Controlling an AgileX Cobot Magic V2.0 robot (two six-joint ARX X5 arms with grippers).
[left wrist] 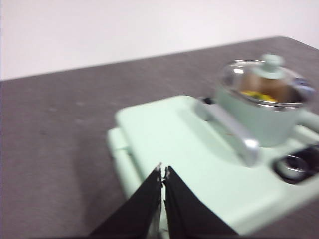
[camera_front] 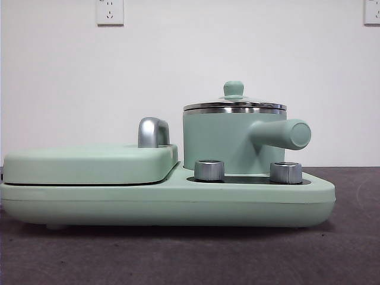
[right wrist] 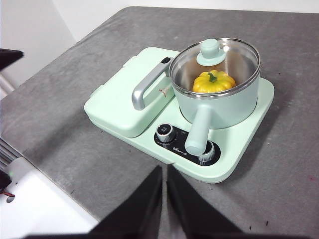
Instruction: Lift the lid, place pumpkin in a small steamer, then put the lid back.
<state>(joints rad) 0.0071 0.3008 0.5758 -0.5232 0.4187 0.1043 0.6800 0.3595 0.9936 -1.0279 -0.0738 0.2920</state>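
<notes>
Both end effectors, left (left wrist: 163,172) and right (right wrist: 163,172), hang clenched and empty. Your pumpkin (right wrist: 214,82) sits in the steamer (right wrist: 219,102) under the lid (right wrist: 215,62); a careless retreat could knock its handle.

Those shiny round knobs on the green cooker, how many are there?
2. Both dials sit on the base's front panel: one beside the small steamer's handle, one partly behind the handle's end.
</notes>
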